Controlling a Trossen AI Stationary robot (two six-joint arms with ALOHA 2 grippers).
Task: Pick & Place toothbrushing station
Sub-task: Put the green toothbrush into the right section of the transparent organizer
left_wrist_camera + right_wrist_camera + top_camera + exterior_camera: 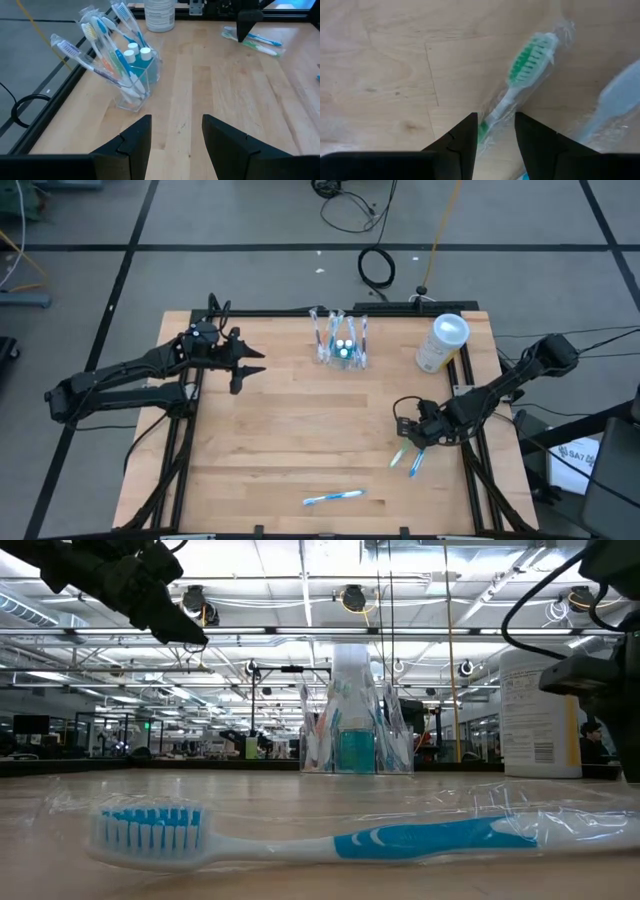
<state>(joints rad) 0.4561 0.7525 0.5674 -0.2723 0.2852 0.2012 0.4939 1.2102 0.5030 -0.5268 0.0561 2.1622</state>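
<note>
The station (340,345) is a small clear plastic holder standing upright near the table's far edge, about midway across. Wrapped toothbrushes lean out of its compartments, heads up, and three white-capped teal bottles sit in its middle (137,80).

Pale wooden tabletop (290,430) of butcher-block planks, framed by black rails. Standing near the far edge, about mid-width: small clear plastic toothbrush holder (340,352) with upright compartments, filled with wrapped toothbrushes and teal bottles. Toward the far right corner, upright: whitish translucent cylinder with a round white top (441,343). Lying flat near the front edge: blue-and-white toothbrush in clear wrapping (334,497). At right, side by side: wrapped green-and-white toothbrush (399,457) and wrapped blue toothbrush (416,464).
</note>
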